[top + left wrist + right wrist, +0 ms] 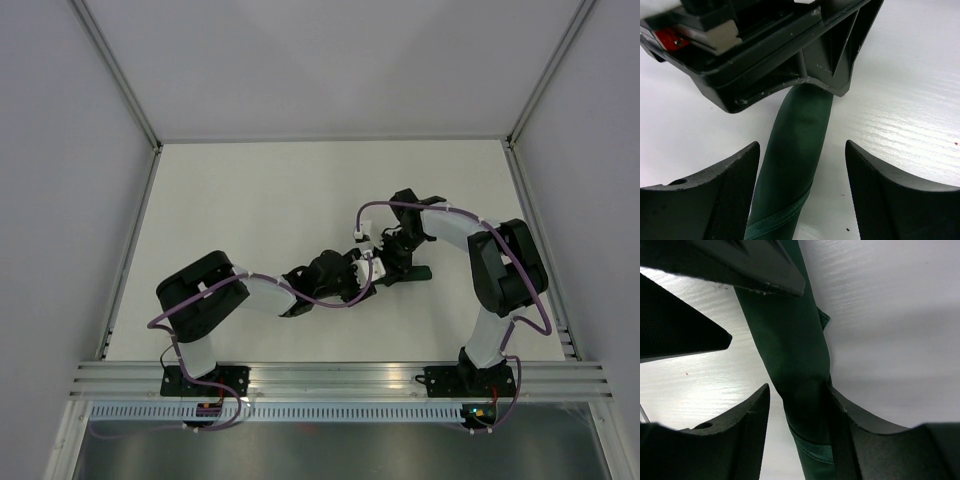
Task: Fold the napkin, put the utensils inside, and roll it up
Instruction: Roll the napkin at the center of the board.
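Two black-and-white robot arms (pixel 205 300) rise from the near edge of a white counter (pixel 250 200) and meet near its middle. One dark green matte fabric napkin (pixel 795 150), rolled into a tight tube, lies there. The left end effector (pixel 802 145) straddles it, both fingers spread wide and clear of the cloth. The right end effector (pixel 797 387) is also spread around the roll, one finger touching it, the other apart.

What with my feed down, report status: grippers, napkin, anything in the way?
Left gripper open, straddling the dark green fabric napkin, rolled into a tube. Right gripper open, loose around it. Grippers crowd each other; no other obstruction seen.
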`<move>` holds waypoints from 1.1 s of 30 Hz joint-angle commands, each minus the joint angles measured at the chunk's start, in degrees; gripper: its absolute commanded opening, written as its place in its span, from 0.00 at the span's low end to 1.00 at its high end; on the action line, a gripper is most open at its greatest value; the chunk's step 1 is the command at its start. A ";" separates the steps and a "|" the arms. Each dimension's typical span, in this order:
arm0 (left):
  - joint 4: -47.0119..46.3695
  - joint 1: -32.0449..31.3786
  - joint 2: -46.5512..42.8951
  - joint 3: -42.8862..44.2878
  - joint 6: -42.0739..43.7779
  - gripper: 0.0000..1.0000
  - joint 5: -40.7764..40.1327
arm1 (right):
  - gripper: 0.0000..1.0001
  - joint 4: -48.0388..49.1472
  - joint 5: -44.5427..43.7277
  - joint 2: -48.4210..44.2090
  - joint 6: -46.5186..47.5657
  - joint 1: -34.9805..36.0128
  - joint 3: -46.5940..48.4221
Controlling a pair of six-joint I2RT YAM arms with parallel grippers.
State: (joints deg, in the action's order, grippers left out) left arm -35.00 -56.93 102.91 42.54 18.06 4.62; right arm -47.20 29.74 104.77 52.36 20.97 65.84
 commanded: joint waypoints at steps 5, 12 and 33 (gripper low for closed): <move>0.90 1.03 -0.70 0.70 -1.98 0.73 1.97 | 0.56 4.48 -3.80 0.00 -5.15 -0.93 2.27; 1.61 1.99 -1.22 0.52 -4.35 0.73 2.23 | 0.58 6.59 -5.83 1.13 -8.32 -2.16 3.50; 0.90 1.91 1.94 3.33 -14.10 0.69 5.22 | 0.60 9.58 -10.31 7.55 -15.97 -2.87 12.82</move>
State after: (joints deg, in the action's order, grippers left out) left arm -32.73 -54.41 103.70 43.64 8.69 6.09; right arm -41.41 22.72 110.69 39.62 18.39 75.40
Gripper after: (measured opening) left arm 0.697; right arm 0.596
